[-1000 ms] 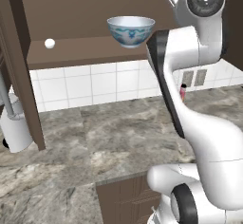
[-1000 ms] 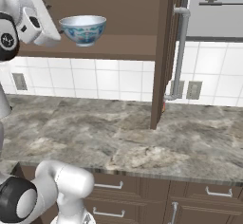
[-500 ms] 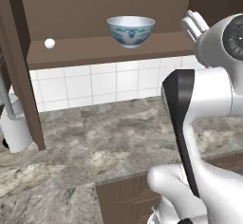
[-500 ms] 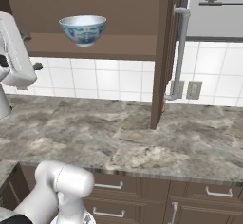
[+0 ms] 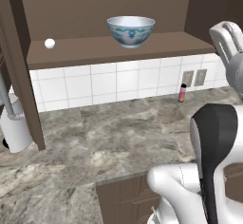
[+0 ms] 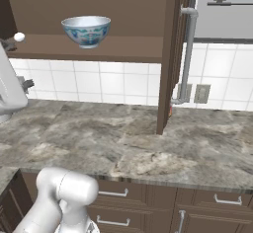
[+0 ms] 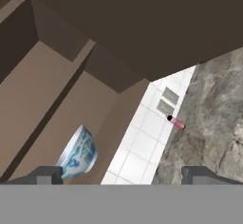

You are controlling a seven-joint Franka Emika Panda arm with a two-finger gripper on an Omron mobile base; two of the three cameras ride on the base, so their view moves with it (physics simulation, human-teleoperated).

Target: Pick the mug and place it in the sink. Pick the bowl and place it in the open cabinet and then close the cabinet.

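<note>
Bowl (image 7: 78,154) on cabinet (image 7: 52,99) shelf, well away from open empty hand (image 7: 123,173).

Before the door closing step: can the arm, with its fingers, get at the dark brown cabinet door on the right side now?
Probably yes. The dark brown cabinet door stands open, edge-on, with nothing before it. The gripper has open, empty fingers; the blue-patterned white bowl rests on the shelf, apart from them.

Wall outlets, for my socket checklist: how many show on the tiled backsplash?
2. The wall outlets sit side by side on the white tiles: one directly above the red-pink bottle, the other just right of it. Others may be hidden.
</note>
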